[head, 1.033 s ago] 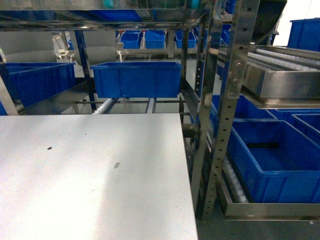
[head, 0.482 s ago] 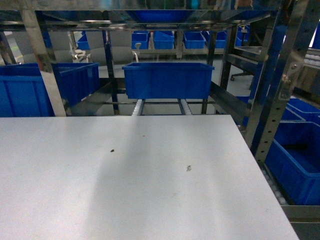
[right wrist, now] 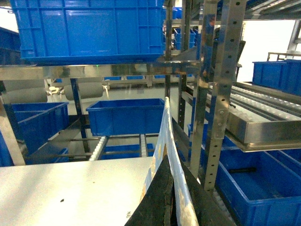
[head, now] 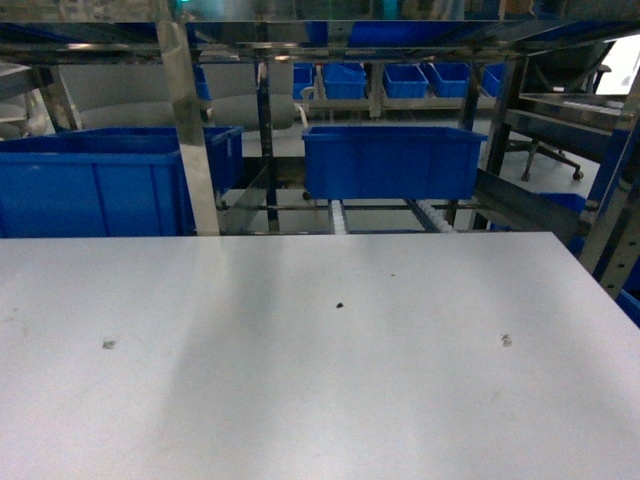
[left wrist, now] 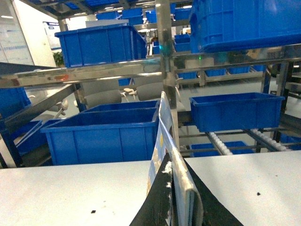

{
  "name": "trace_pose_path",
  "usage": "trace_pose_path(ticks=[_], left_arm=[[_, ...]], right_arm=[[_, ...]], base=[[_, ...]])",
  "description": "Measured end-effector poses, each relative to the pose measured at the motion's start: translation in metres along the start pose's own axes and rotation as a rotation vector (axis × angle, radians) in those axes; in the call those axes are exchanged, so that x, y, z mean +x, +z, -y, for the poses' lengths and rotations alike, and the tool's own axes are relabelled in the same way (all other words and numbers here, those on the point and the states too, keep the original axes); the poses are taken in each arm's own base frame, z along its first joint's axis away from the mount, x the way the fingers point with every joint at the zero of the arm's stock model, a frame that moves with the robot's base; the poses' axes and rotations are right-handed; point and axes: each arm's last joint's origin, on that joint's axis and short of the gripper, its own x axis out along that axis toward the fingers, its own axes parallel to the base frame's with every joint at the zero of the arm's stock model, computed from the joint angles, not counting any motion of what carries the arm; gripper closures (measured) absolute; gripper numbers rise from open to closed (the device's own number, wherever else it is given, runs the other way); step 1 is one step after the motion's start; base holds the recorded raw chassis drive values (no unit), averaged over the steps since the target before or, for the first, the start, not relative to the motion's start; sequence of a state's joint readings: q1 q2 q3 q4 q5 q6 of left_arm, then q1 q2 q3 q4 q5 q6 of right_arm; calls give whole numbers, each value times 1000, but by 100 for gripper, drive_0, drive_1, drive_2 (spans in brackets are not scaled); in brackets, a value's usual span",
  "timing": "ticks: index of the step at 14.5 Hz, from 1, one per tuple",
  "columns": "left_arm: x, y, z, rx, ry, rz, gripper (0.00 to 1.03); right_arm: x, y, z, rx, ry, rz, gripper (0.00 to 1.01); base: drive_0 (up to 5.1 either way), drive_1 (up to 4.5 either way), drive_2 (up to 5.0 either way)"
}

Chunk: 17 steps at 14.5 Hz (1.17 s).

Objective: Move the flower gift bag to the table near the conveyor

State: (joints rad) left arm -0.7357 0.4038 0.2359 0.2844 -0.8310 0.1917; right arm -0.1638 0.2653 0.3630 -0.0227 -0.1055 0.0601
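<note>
The flower gift bag (left wrist: 163, 123) shows edge-on in the left wrist view as a thin white printed panel rising above the white table (left wrist: 70, 188). My left gripper (left wrist: 169, 165) is shut on its rim, one black finger on each side. In the right wrist view the bag (right wrist: 165, 123) again stands edge-on, with my right gripper (right wrist: 166, 165) shut on it near the table's (right wrist: 70, 188) right edge. Neither the bag nor the grippers appear in the head view. There the table (head: 300, 390) fills the lower half, with the steel conveyor (head: 186, 130) and its white rollers (head: 337, 215) right behind it.
Blue plastic bins sit in the racking behind the table: one at the left (head: 100, 185) and one on the rollers (head: 393, 162). More racking with a perforated steel post (right wrist: 218, 94) and a blue bin (right wrist: 263, 188) stands right of the table. Small dark specks (head: 340, 304) mark the tabletop.
The head view has swung left: the table, bins and racking have slid to the right, and the table now spans the whole width. The right-hand rack has mostly left the view.
</note>
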Motion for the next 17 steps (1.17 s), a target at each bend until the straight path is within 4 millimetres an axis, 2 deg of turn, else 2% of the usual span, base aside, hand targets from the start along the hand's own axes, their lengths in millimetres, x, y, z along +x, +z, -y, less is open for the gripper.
trace_pose_path(ticks=[9,14,17], left_arm=[[0,0,0,1,0,-1,101],[0,0,0,-1,3,1,101],[0,1,-1,-5,4,4,101]], right_arm=[[0,0,0,0,0,-2,99],[0,-1,0,1,3,-6,99],[-1,0,0,-1,3,6,99]], base=[[-473,225,225],[0,0,0],[-3,379,-385]])
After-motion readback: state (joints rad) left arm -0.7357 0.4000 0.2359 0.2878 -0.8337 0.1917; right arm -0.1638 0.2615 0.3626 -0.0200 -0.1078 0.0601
